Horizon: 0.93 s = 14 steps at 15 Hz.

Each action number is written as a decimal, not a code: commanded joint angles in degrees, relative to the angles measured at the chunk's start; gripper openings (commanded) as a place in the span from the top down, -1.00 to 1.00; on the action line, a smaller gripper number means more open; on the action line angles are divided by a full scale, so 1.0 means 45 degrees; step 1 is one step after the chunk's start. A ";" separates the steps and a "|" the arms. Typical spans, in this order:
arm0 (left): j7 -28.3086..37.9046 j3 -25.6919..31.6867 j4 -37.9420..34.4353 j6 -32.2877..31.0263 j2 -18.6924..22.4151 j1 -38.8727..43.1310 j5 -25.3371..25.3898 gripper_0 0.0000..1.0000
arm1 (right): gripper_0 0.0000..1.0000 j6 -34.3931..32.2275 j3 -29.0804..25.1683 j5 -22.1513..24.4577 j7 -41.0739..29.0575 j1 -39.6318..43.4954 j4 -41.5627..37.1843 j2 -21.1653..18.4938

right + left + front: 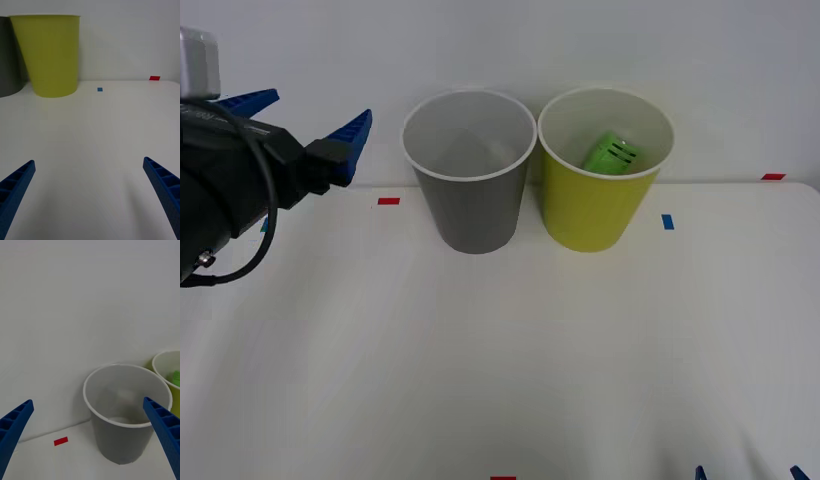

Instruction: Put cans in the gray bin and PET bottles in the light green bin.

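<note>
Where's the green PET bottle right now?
In the front view the PET bottle lies tilted inside the light green bin, which stands at the back of the table, right of the gray bin.

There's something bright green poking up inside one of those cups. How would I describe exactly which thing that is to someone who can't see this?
On the white table two tall bins stand side by side against the wall: the gray bin and, to its right, the light green bin. Inside the light green one lies a tilted bright green bottle with black marks, darker and more vivid than the bin's yellow-green wall.
</note>
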 commanded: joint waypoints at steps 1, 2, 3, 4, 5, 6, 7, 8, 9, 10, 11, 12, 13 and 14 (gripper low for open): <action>-0.0073 0.1081 -0.0007 0.0085 0.0358 0.0802 0.1164 -1.00 | -1.00 0.0000 0.0000 0.0000 0.0000 0.0000 0.0000 0.0000; -0.0093 0.1276 -0.0007 0.0085 0.0222 0.1114 0.1223 -1.00 | -1.00 0.0000 0.0000 0.0000 0.0000 0.0000 0.0000 0.0000; -0.0112 0.1374 -0.0007 -0.0013 -0.0032 0.1641 0.1164 -1.00 | -1.00 0.0000 0.0000 0.0000 0.0000 0.0000 0.0000 0.0000; -0.0171 0.1413 -0.0007 -0.0345 -0.0228 0.2032 0.1203 -1.00 | -1.00 0.0000 0.0000 0.0000 0.0000 0.0000 0.0000 0.0000; -0.0249 0.1452 -0.0007 -0.0755 -0.0306 0.2442 0.1242 -1.00 | -1.00 0.0000 0.0000 0.0000 0.0000 0.0000 0.0000 0.0000; -0.0307 0.1315 -0.0007 -0.1946 -0.0208 0.3243 0.1066 -1.00 | -1.00 0.0000 0.0000 0.0000 0.0000 0.0000 0.0000 0.0000; -0.0386 0.1120 -0.0007 -0.3020 -0.0189 0.3946 0.0930 -1.00 | -1.00 0.0000 0.0000 0.0000 0.0000 0.0000 0.0000 0.0000; -0.0444 0.0768 -0.0007 -0.4212 -0.0169 0.4708 0.0637 -1.00 | -1.00 0.0000 0.0000 0.0000 0.0000 0.0000 0.0000 0.0000; -0.0483 0.0241 -0.0007 -0.5891 -0.0169 0.5762 0.0129 -1.00 | -1.00 0.0000 0.0000 0.0000 0.0000 0.0000 0.0000 0.0000; -0.0522 -0.0091 0.0084 -0.7102 -0.0169 0.6544 -0.0008 -1.00 | -1.00 0.0000 0.0000 0.0000 0.0000 0.0000 0.0000 0.0000; -0.0581 -0.0384 0.0338 -0.8235 -0.0169 0.7227 -0.0105 -1.00 | -1.00 0.0000 0.0000 0.0000 0.0000 0.0000 0.0000 0.0000; -0.0679 -0.0755 0.0670 -0.9563 -0.0091 0.7950 -0.0223 -1.00 | -1.00 0.0000 0.0000 0.0000 0.0000 0.0000 0.0000 0.0000; -0.0737 -0.1048 0.1041 -1.0598 -0.0013 0.8399 -0.0301 -1.00 | -1.00 0.0000 0.0000 0.0000 0.0000 0.0000 0.0000 0.0000; -0.0815 -0.1361 0.1471 -1.1536 0.0163 0.8751 -0.0301 -1.00 | -1.00 0.0000 0.0000 0.0000 0.0000 0.0000 0.0000 0.0000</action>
